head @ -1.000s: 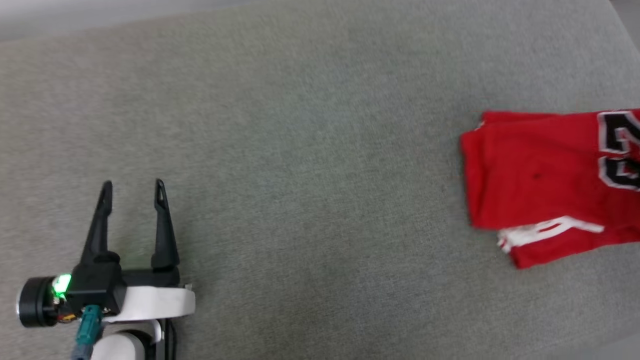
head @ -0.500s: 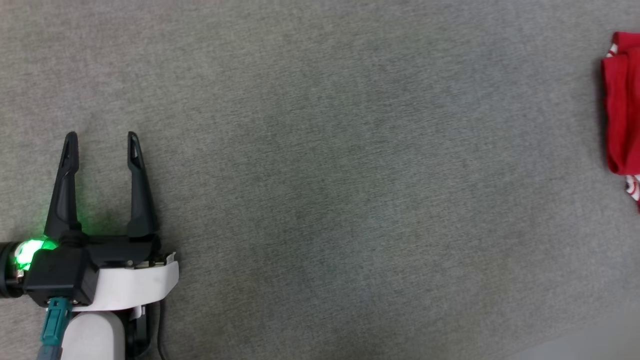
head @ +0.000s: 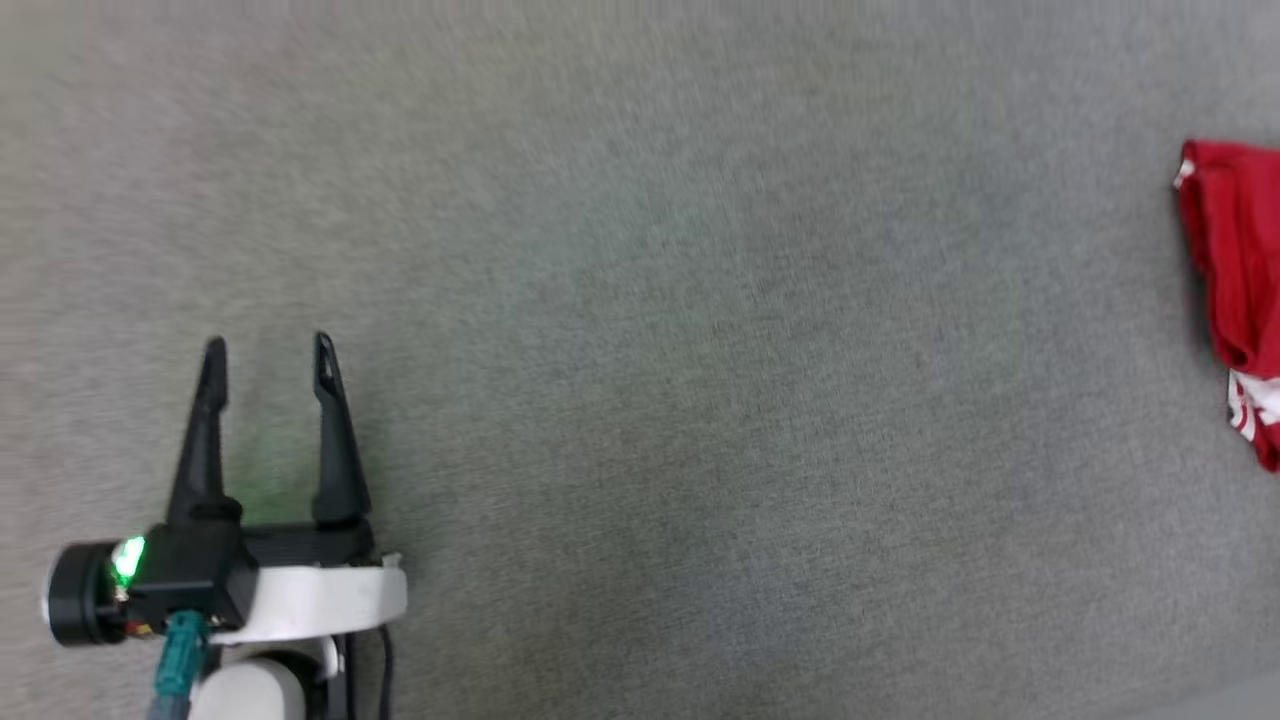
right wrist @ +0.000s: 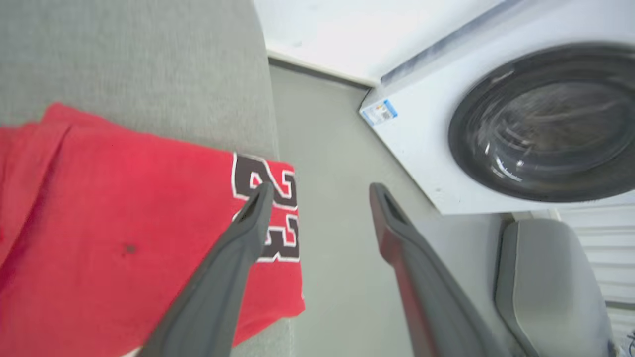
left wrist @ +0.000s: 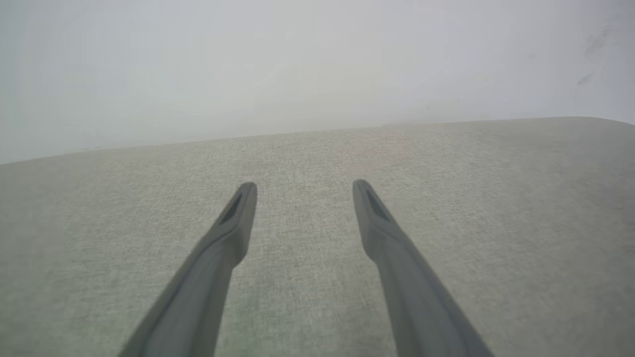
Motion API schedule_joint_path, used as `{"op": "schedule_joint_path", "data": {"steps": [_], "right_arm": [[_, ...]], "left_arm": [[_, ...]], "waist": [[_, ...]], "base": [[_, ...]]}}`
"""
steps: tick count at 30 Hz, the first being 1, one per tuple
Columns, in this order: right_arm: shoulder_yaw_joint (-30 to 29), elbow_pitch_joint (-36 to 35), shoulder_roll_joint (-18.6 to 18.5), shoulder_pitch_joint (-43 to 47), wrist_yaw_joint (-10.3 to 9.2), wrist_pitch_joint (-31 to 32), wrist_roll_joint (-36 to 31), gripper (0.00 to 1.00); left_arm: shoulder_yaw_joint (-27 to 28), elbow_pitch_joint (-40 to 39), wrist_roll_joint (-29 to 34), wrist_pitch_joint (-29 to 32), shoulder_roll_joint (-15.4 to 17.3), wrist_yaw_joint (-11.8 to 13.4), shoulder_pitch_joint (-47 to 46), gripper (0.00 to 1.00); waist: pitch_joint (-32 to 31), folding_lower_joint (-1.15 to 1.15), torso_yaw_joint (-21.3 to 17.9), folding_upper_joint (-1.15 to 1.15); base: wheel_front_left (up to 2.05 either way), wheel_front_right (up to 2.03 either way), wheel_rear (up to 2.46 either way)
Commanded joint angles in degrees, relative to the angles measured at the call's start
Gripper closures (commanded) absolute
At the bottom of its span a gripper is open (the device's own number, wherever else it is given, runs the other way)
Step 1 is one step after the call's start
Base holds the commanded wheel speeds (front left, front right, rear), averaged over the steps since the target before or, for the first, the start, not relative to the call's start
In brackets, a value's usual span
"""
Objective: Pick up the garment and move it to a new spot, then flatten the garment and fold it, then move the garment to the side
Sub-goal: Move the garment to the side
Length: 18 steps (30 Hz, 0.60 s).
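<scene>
Red cloth with a strip of white marks the garment (head: 1235, 290), which lies at the far right edge of the head view on the grey woven surface (head: 650, 350). A white, red-striped sleeve (head: 1250, 405) peeps out at its near end. In the right wrist view the garment is folded into a flat packet with its outer end right at the surface's border. That end carries the black, white-outlined lettering (right wrist: 285, 233), which reads 23. Beyond the border the pale floor (right wrist: 327, 148) drops away, and a white washing machine (right wrist: 421, 148) with a dark round door stands there.

The right claw (right wrist: 321, 187) has its two fingers spread wide with nothing between them. One finger crosses the lettered end of the garment in that view, and the other is over the floor. Whether the first finger touches the cloth cannot be told.

The left claw (head: 268, 345) is at the lower left of the head view, well apart from the garment. Its fingers are wide apart and empty, over bare grey fabric.
</scene>
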Motion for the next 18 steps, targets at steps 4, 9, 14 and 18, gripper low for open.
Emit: {"op": "schedule_joint_path", "data": {"steps": [4,9,14,18], "right_arm": [[-4.2,-2.8,1.0,2.1,-0.06,-8.5,-6.1,0.0],[-9.9,-8.3,7.3,4.2,-0.06,-19.0,-13.2,0.0],[-12.7,-14.5,16.6,7.5,-0.07,-28.4,-17.0,0.0],[-13.2,-20.1,23.9,12.0,-0.07,-31.7,-17.0,0.0]], "left_arm": [[-0.7,0.8,-0.8,-0.1,-0.9,0.6,2.6,0.0],[-1.2,1.1,-1.2,-0.1,-1.4,1.6,5.1,0.0],[-1.3,2.3,-1.1,-0.1,-1.6,1.8,6.5,0.0],[-1.1,3.4,-1.2,-0.1,-1.7,1.3,7.5,0.0]], "waist": [[-7.0,0.0,4.0,0.0],[-10.0,0.0,5.8,0.0],[-12.8,0.0,8.1,0.0],[-15.2,0.0,10.0,0.0]], "base": [[0.0,0.0,0.0],[0.0,0.0,0.0],[0.0,0.0,0.0],[0.0,0.0,0.0]]}}
